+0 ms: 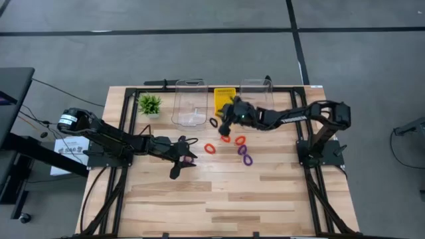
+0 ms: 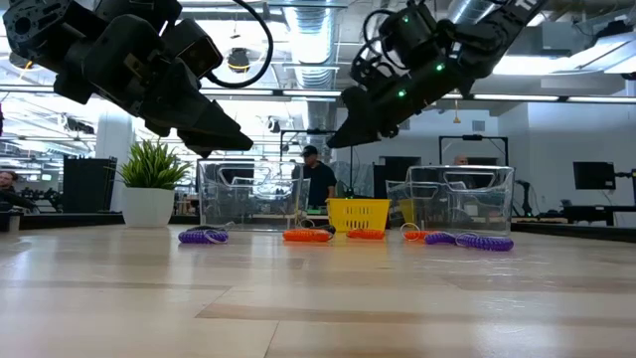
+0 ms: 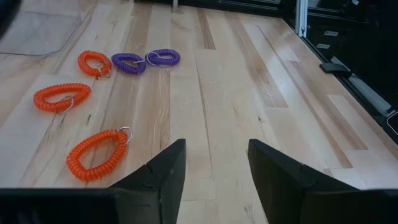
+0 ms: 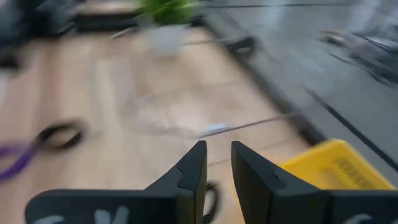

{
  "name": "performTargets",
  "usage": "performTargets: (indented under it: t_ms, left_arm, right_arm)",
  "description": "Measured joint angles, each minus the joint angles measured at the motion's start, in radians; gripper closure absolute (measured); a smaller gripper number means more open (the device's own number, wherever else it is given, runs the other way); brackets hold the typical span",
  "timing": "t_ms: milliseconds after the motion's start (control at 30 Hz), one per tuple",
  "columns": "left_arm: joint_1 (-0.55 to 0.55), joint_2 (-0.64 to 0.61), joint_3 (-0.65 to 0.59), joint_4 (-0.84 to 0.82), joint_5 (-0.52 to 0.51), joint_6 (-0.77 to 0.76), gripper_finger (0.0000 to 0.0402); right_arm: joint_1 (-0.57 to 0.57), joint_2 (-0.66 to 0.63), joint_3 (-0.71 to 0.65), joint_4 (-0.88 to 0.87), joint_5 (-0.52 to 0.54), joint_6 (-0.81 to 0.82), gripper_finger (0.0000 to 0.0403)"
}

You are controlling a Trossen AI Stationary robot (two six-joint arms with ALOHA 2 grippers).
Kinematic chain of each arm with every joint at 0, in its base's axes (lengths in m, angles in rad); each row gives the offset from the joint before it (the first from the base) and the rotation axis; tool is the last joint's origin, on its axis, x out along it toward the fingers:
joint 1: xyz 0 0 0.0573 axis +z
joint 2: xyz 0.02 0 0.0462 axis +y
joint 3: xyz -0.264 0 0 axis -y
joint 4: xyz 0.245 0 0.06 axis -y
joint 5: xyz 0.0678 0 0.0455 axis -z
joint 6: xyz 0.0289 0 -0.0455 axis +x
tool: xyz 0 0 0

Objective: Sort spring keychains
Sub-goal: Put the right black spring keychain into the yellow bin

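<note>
Several spring keychains lie flat on the wooden table: a black one, red ones and purple ones. The left wrist view shows three red ones and two purple ones. My left gripper hovers open, left of the group, with nothing between its fingers. My right gripper hangs above the table by the black keychain, with a narrow empty gap between its fingers. A black loop shows below it.
Along the far edge stand a clear bin, a yellow basket and a second clear bin, with a small green plant at the far left. Bare wood fills the table's near half. People stand in the room behind.
</note>
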Motion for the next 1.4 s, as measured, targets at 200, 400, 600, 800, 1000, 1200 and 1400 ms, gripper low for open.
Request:
performTargets:
  t_ms: [200,400,600,800,1000,1200,1400]
  left_arm:
    - [0.000,0.000,0.000,0.000,0.000,0.000,0.0230]
    - [0.000,0.000,0.000,0.000,0.000,0.000,0.0230]
    - [0.000,0.000,0.000,0.001,0.000,0.000,0.0230]
    - [0.000,0.000,0.000,0.001,0.000,0.000,0.0230]
    - [0.000,0.000,0.000,0.006,0.000,0.000,0.0230]
    - [0.000,0.000,0.000,0.006,0.000,0.000,0.0230]
    - [0.000,0.000,0.000,0.005,0.000,0.000,0.0230]
  right_arm:
    - [0.074,0.000,0.000,-0.125,-0.028,-0.111,0.0336]
    - [0.070,0.000,0.035,-0.262,-0.027,-0.112,0.0336]
    - [0.071,0.000,0.114,-0.379,-0.027,-0.117,0.0336]
    - [0.074,0.045,0.193,-0.490,-0.027,-0.120,0.0336]
    - [0.074,0.242,0.341,-0.617,-0.027,-0.136,0.0336]
    - [0.074,0.347,0.442,-0.653,-0.027,-0.169,0.0336]
    - [0.074,0.338,0.451,-0.675,-0.011,-0.163,0.0336]
